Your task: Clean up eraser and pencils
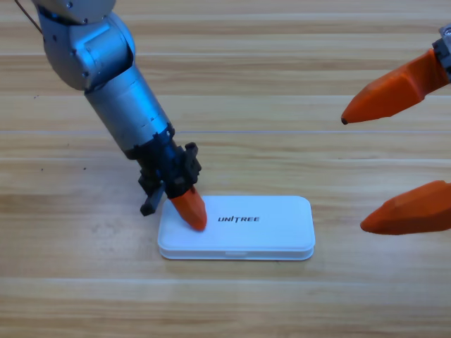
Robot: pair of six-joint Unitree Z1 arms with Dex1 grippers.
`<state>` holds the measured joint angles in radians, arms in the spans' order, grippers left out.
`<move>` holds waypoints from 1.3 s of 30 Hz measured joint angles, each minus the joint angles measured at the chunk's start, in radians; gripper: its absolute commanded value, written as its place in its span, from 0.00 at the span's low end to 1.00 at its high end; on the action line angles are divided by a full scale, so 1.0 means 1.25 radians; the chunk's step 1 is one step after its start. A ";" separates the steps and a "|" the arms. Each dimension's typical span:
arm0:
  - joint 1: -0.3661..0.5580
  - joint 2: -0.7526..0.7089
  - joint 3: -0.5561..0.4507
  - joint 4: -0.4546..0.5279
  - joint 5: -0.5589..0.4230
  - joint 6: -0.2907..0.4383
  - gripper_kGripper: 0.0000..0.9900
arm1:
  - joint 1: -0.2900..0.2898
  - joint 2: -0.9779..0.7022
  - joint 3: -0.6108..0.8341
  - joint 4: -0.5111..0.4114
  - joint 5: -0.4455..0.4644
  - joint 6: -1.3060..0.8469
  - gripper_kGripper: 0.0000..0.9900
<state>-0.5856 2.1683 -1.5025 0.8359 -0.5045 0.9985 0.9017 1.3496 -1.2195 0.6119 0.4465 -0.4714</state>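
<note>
The white case [236, 228] lies shut on the desk [296, 303], lettering up; eraser and pencils are not to be seen, so I cannot tell where they are. The left gripper [189, 209] points down with its orange tip pressed on the lid's left end; its fingers are shut together. The right gripper [384, 165] waits at the right edge, fingers [394, 91] spread wide apart.

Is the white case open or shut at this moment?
Shut. The white case lies flat with its lid down, UNITREE lettering on top. The left claw presses its left end; the right claw waits open at the right edge.
</note>
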 measured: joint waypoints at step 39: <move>-0.051 -0.638 0.132 0.044 0.071 -0.277 1.00 | 0.000 0.000 0.000 0.000 0.000 0.004 1.00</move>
<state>-0.6498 1.3703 -1.3369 0.8912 -0.4152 0.6523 0.9017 1.3497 -1.2195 0.6119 0.4465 -0.4666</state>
